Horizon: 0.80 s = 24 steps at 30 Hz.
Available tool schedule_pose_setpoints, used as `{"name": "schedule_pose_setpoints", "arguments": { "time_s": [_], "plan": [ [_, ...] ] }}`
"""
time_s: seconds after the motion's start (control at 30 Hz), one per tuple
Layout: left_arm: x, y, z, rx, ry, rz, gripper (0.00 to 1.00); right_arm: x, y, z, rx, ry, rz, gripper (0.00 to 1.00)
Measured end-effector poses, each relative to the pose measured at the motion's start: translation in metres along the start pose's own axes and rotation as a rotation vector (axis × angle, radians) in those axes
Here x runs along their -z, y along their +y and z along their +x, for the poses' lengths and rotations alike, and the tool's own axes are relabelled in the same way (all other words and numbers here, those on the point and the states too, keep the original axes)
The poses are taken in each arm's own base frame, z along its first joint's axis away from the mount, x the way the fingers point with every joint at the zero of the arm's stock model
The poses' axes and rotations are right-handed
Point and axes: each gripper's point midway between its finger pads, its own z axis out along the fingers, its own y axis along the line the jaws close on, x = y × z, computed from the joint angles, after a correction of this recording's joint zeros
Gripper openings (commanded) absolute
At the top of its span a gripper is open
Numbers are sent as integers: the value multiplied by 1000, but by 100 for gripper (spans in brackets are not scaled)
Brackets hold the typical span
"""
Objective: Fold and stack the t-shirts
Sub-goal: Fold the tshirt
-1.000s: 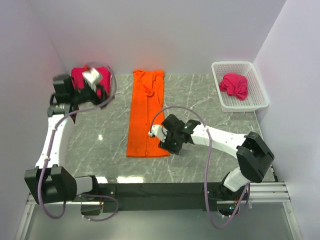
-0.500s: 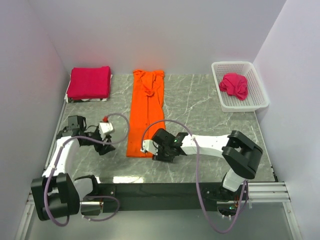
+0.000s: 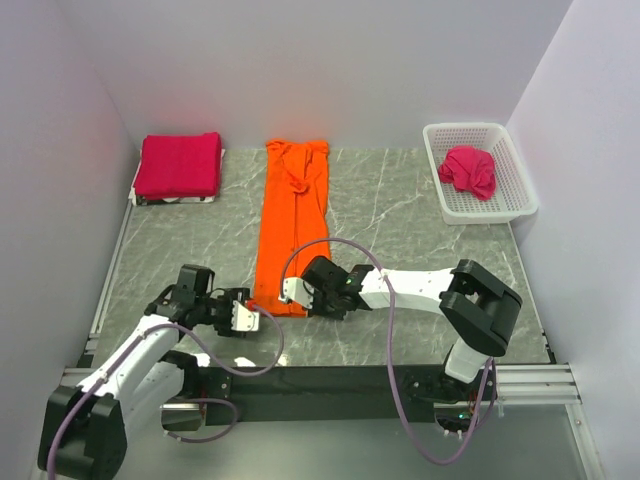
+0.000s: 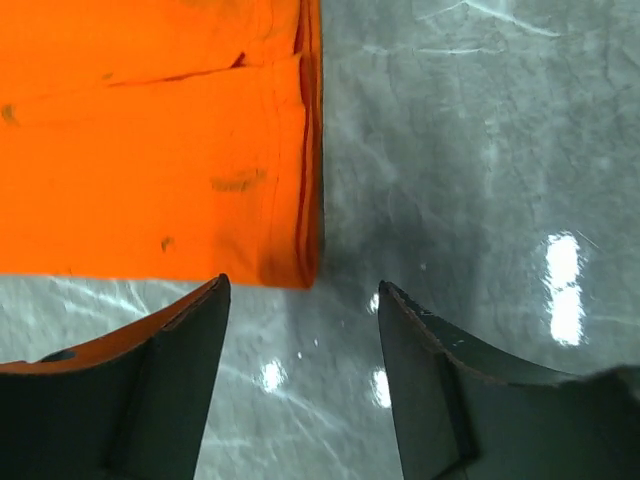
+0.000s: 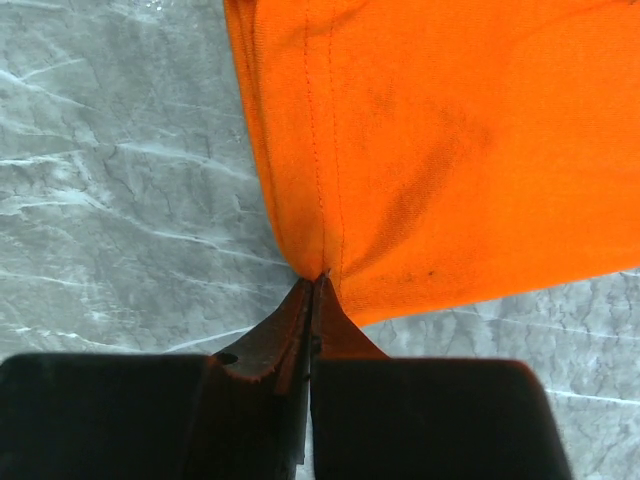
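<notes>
The bright orange t-shirt (image 3: 292, 220) lies as a long narrow strip down the middle of the table, collar end far. My right gripper (image 3: 288, 292) is shut on its near hem; in the right wrist view the closed tips (image 5: 313, 280) pinch the orange cloth (image 5: 450, 130) at a corner. My left gripper (image 3: 243, 315) stands open low over the table. In its wrist view the shirt's other near corner (image 4: 150, 130) lies just beyond the open fingertips (image 4: 302, 284), with nothing between them. One crimson-pink t-shirt (image 3: 180, 165) sits folded at the far left.
A white lattice basket (image 3: 455, 213) at the far right holds a crumpled crimson-pink t-shirt (image 3: 470, 170). White walls close in the table on the left, back and right. The black base rail (image 3: 320, 380) runs along the near edge.
My left arm swung from the folded crimson-pink shirt at the far left down to the orange shirt's near corner. My right gripper slid left along the hem and shut on it.
</notes>
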Motion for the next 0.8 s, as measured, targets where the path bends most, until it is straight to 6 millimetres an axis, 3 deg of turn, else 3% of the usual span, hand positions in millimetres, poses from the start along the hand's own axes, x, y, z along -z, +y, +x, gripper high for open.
{"name": "schedule_pose_setpoints", "arguments": {
  "time_s": [0.23, 0.47, 0.6, 0.8],
  "plan": [
    [-20, 5, -5, -72, 8, 22, 47, 0, 4, -1, -8, -8, -21, 0],
    [-33, 0, -1, -115, 34, 77, 42, 0, 9, -3, -25, -18, -46, 0],
    [-38, 1, -2, -144, 48, 96, 15, 1, 11, -3, -29, -20, -57, 0],
    [-35, 0, 0, -127, 89, 130, 1, 6, 23, 1, -46, -10, -109, 0]
  ]
}}
